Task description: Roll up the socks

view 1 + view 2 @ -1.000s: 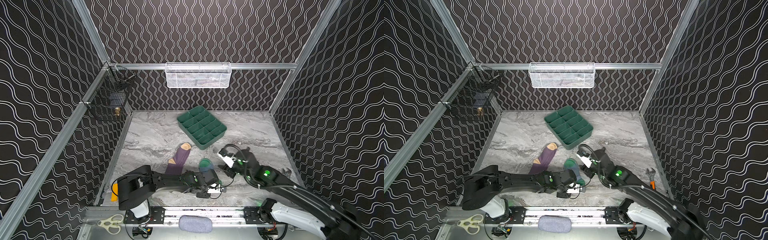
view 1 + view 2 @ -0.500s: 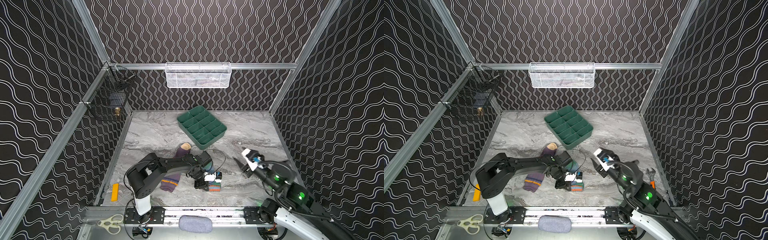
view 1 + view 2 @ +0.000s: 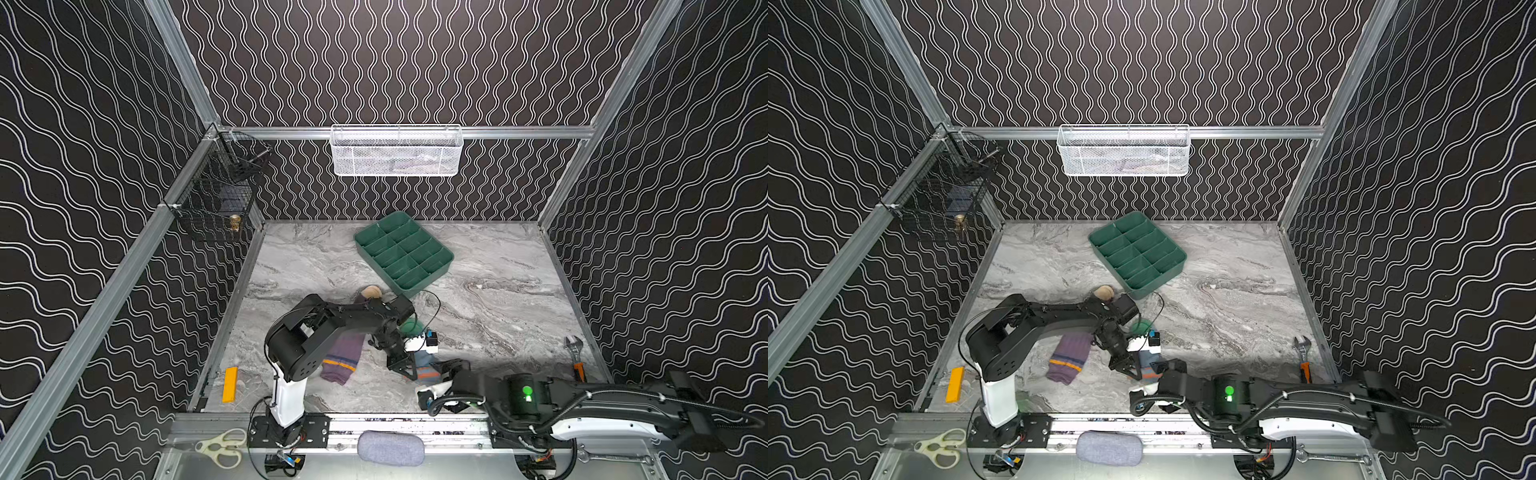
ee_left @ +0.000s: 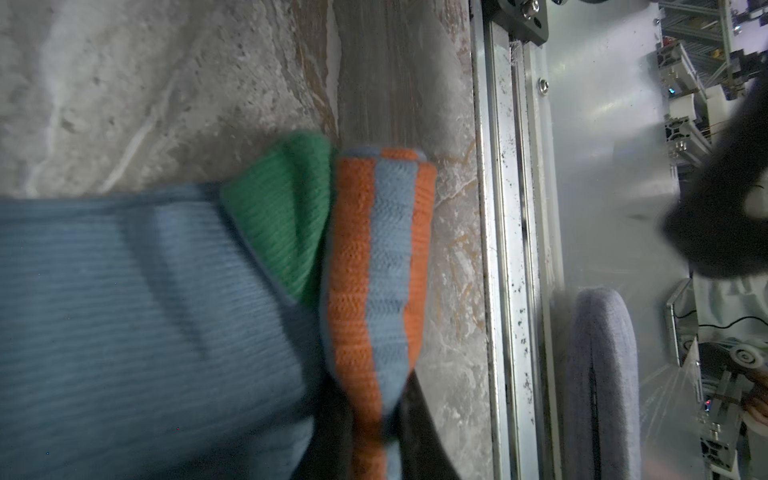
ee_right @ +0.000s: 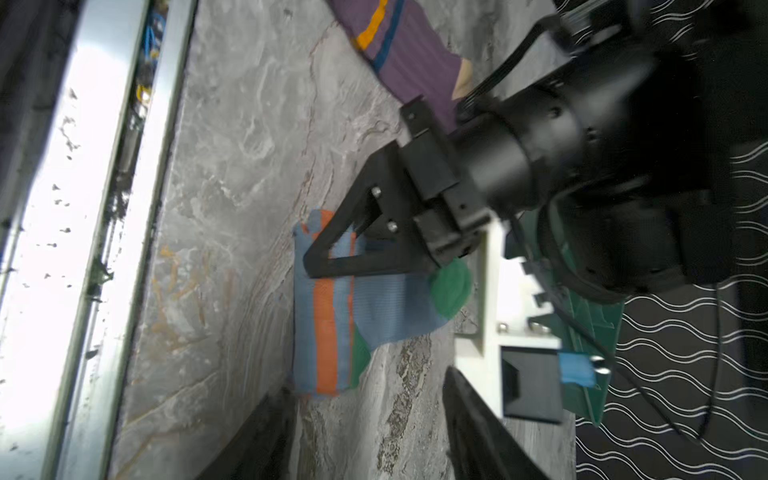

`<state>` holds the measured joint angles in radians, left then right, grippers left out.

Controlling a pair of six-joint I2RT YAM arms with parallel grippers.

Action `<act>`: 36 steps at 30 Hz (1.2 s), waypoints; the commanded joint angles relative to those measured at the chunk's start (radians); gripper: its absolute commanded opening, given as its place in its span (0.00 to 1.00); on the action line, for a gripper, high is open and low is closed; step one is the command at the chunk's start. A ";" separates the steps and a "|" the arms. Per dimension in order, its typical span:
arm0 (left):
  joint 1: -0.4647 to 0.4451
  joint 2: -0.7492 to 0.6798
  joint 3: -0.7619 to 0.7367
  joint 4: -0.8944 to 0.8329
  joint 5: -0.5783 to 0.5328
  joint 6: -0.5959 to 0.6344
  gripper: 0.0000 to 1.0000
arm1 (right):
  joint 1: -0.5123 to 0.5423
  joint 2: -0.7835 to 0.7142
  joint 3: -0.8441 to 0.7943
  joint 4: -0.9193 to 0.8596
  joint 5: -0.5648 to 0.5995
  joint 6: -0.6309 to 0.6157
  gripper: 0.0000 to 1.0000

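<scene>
The left arm (image 3: 332, 316) covers the middle of the purple sock (image 3: 341, 359).

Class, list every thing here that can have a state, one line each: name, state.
light blue sock: striped cuff end folded over, pinched.
purple sock: flat, unrolled, partly under the left arm.
left end effector: shut on the light blue sock's cuff.
right end effector: open, at the cuff's end, holding nothing.
green divider tray: compartments look empty.
</scene>
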<state>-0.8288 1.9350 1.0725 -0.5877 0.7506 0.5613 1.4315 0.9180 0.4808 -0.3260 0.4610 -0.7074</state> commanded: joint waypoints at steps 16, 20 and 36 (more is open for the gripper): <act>0.007 0.061 0.001 -0.077 -0.285 -0.001 0.05 | -0.137 0.433 -0.048 0.398 -0.032 -0.080 0.28; 0.006 0.041 -0.007 -0.057 -0.308 -0.012 0.10 | -0.138 0.472 -0.027 0.337 -0.065 -0.053 0.05; 0.006 -0.311 -0.061 0.015 -0.404 -0.096 0.39 | -0.152 0.453 0.129 -0.127 -0.223 0.174 0.00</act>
<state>-0.8246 1.6844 1.0275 -0.6010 0.4393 0.5014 1.2854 1.3769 0.5854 -0.2947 0.3248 -0.5934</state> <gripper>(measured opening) 0.388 0.133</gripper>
